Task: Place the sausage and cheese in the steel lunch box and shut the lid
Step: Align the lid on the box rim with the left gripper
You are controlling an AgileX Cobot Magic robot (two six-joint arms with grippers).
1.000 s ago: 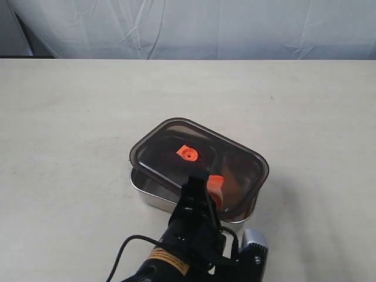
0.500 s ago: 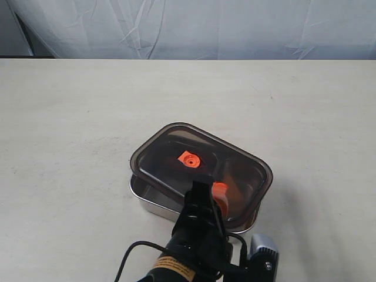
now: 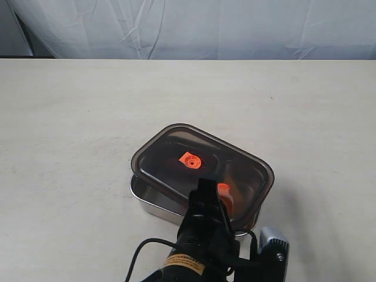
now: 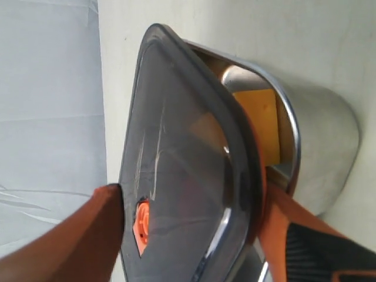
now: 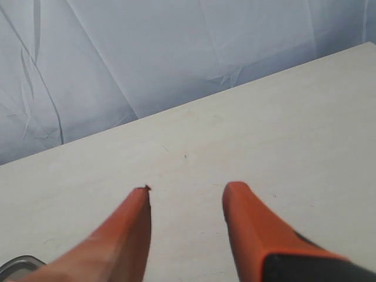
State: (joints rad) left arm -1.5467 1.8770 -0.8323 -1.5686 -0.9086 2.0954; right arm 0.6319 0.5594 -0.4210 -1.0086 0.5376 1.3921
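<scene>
Steel lunch box: a shiny rounded-rectangle stainless steel tray. It stands on the pale table, a little right of the middle and towards the near edge. Its left corner and wall show from under the lid.
Lid: dark, smoky, translucent and rounded-rectangle, with a small orange valve at its centre. It lies over the box but is not seated. It is shifted towards the right, so it overhangs that side and leaves the left corner of the tray uncovered. In the left wrist view the rim nearest the arm stands clear of the steel wall, leaving a gap.
Cheese: a yellow-orange wedge-shaped block inside the box, seen through that gap, against the inner wall.
Sausage: cannot be made out under the dark lid.
Left gripper: reaches in from the near side to the lid's near edge. Its orange fingers are spread wide, one over the lid's top face and the other below the rim beside the box wall. The lid's edge lies between them and is not pinched.
Right gripper: its two orange fingers are apart with nothing between them, over bare table.
Backdrop: a white creased cloth hangs behind the far edge of the table.
</scene>
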